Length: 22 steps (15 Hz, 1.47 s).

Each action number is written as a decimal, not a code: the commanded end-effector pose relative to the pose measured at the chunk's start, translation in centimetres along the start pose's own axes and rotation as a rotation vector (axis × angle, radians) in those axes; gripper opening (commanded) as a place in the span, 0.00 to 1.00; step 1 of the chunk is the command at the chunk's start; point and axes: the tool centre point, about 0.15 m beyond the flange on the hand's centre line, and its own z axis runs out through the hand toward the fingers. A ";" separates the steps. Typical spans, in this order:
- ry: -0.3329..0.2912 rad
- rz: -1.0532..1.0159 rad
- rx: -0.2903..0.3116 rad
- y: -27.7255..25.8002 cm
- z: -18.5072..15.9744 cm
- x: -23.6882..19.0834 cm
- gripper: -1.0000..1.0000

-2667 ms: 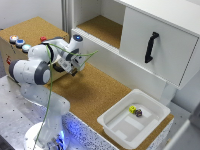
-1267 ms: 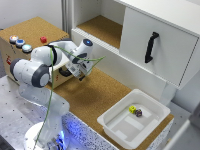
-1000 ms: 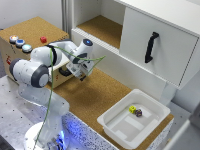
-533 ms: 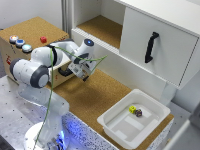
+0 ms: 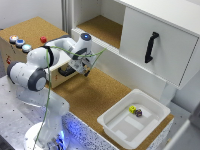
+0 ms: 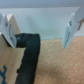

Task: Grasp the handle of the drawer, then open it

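Note:
The drawer is the front of a cork-topped wooden box (image 5: 30, 31) on the exterior view's left. Its black handle (image 5: 66, 72) sticks out from the box's front face. My gripper (image 5: 85, 69) is right in front of that face, just to the exterior view's right of the handle. In the wrist view the gripper (image 6: 40, 31) is open, with its white fingers (image 6: 7, 29) wide apart. The black handle (image 6: 30, 52) lies beyond the fingertips, close to one finger, and nothing is held.
A white cabinet with a black vertical handle (image 5: 151, 47) stands at the back right, with an open cork shelf (image 5: 100, 27) beside it. A white tray (image 5: 116, 125) holds two small dice. Coloured buttons (image 5: 19, 43) sit on the box top. A green cable loops around the arm.
The gripper has moved to the exterior view's right and up. It has opened.

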 end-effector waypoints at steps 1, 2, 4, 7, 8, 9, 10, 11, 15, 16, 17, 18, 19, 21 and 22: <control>0.028 0.076 -0.204 3.5 -5.2 0.6 1.00; 0.038 0.104 -0.225 5.0 -5.8 0.7 1.00; 0.048 0.175 -0.249 8.5 -6.7 0.9 1.00; 0.034 0.265 -0.251 13.4 -6.8 0.9 1.00; 0.029 0.300 -0.255 14.9 -6.8 0.8 1.00; 0.028 0.341 -0.272 16.4 -6.8 0.8 1.00; 0.028 0.400 -0.259 18.5 -6.9 0.6 1.00; 0.011 0.453 -0.296 20.9 -6.8 0.5 1.00; -0.053 0.627 -0.364 30.3 -5.4 -0.2 1.00; -0.065 0.669 -0.349 32.7 -5.0 -0.5 1.00; -0.073 0.710 -0.364 34.8 -4.7 -0.8 1.00; -0.085 0.730 -0.364 36.8 -4.3 -1.1 1.00; -0.095 0.747 -0.362 38.3 -4.1 -1.3 1.00; -0.098 0.793 -0.372 42.2 -3.6 -2.2 1.00; -0.099 0.812 -0.358 43.4 -3.4 -2.6 1.00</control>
